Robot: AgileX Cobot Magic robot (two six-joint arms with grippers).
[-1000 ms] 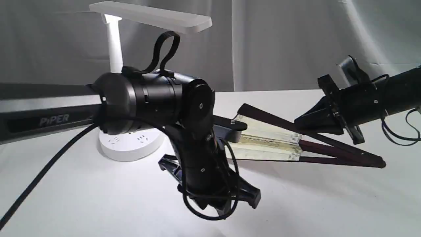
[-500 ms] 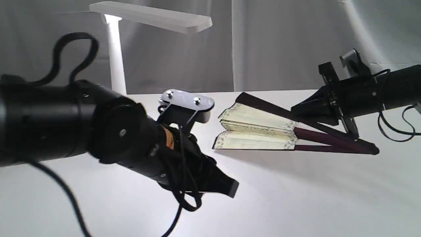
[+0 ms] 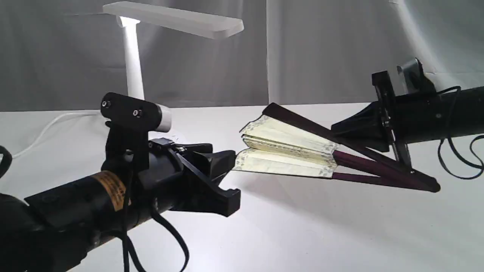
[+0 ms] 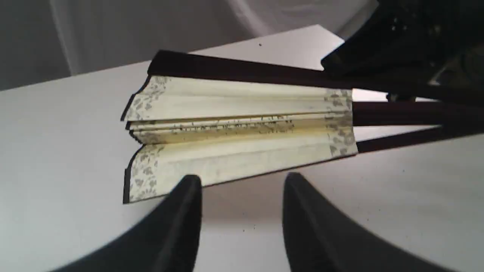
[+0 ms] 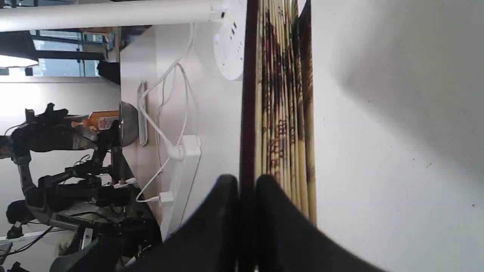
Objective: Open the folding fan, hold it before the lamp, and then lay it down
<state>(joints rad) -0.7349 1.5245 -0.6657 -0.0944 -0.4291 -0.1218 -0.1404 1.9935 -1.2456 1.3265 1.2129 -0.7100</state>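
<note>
The folding fan (image 3: 287, 149) is partly spread and hangs well above the white table, its cream pleats pointing left. My right gripper (image 3: 338, 135) is shut on the fan's upper dark maroon rib (image 5: 247, 113); the right wrist view shows both fingers (image 5: 227, 211) pressed to it. My left gripper (image 3: 230, 177) is open and level, with its tips at the lower cream edge of the fan (image 4: 242, 124). Nothing sits between its fingers (image 4: 181, 215). The lamp (image 3: 174, 19) stands lit behind at the left, its stem (image 3: 133, 64) upright and its round base (image 5: 230, 41) near the fan.
A white cord (image 3: 45, 130) trails from the lamp over the table (image 3: 321, 230). A white power strip (image 5: 183, 177) lies beyond the lamp base. A grey curtain (image 3: 321, 49) hangs behind the table. Another robot arm stands off the table in the right wrist view.
My left arm has swung up and back from in front of the camera, and its open gripper now points level at the fan's outer end. The right gripper has raised the fan slightly.
</note>
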